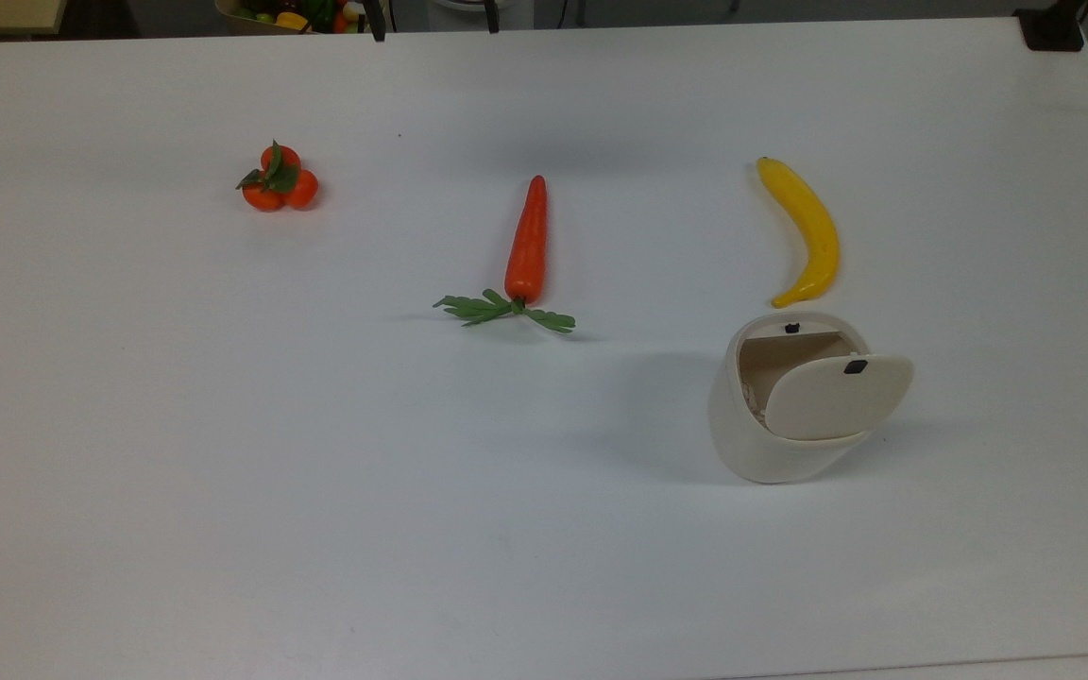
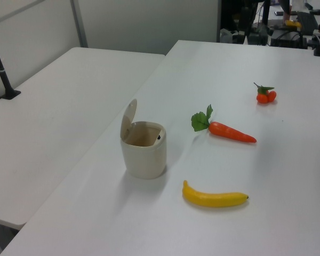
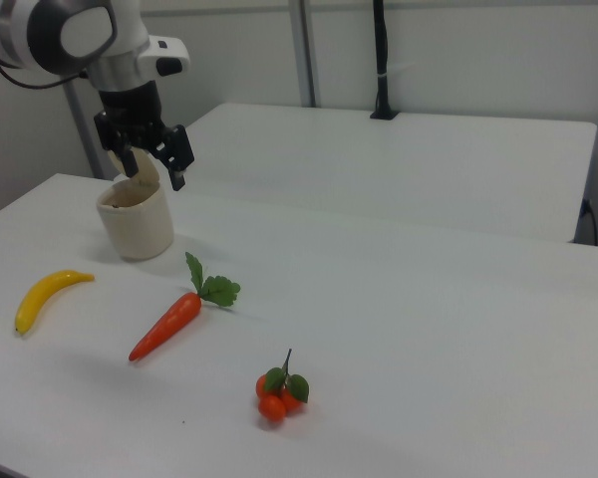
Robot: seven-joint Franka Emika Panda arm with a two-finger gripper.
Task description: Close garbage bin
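Cream plastic marks out the garbage bin point(image 1: 794, 416), which stands upright on the white surface point(image 1: 317, 453) at about four o'clock from the middle of the top view, just beside the lower tip of the banana point(image 1: 804, 231) at its twelve o'clock. Its lid point(image 1: 837, 397) is raised, so the task is not yet done.

In the top view the gripper point(image 3: 151, 166) is at the table's far edge, well away from the bin, with its fingers spread wide and nothing between them.

What could go wrong: the bin looks light and stands loose, so a push against the lid that runs sideways rather than down onto the rim would likely slide or tip it toward the banana. A finger dropping inside the open mouth instead of behind the lid would jam. If the press stops short, the lid may spring back without latching.

The bin's long axis is vertical, its mouth facing up. In the top view the hinge sits at the bin's six o'clock side and the lid's free edge, carrying the small black tab point(image 1: 854, 366), must swing toward twelve o'clock, where a matching black catch point(image 1: 791, 329) sits on the rim.
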